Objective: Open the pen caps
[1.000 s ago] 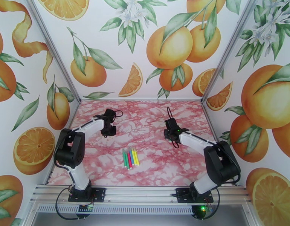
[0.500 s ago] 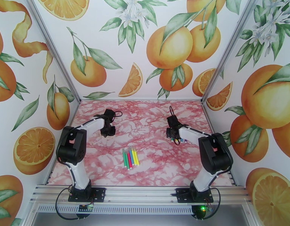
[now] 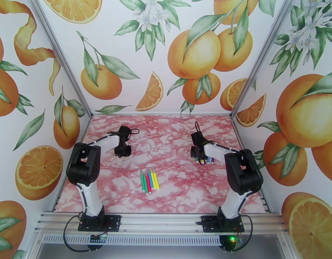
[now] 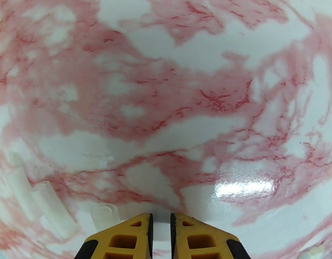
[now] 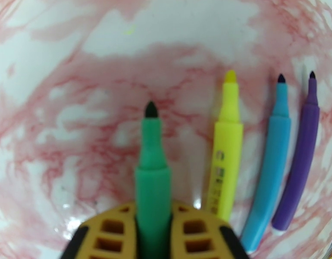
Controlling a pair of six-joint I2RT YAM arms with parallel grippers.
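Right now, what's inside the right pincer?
A thin green plastic marker pen is pinched in the right pincer, cap off, dark tip pointing away. Its back end is covered by the pincer, so I can't see that part.

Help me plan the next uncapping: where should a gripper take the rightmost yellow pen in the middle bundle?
Probably mid-barrel on the rightmost yellow pen, from straight above, jaws across its width: it lies flat, bare table on its right, other pens crowding its left.

Print on yellow pen (image 5: 227, 145); unreadable
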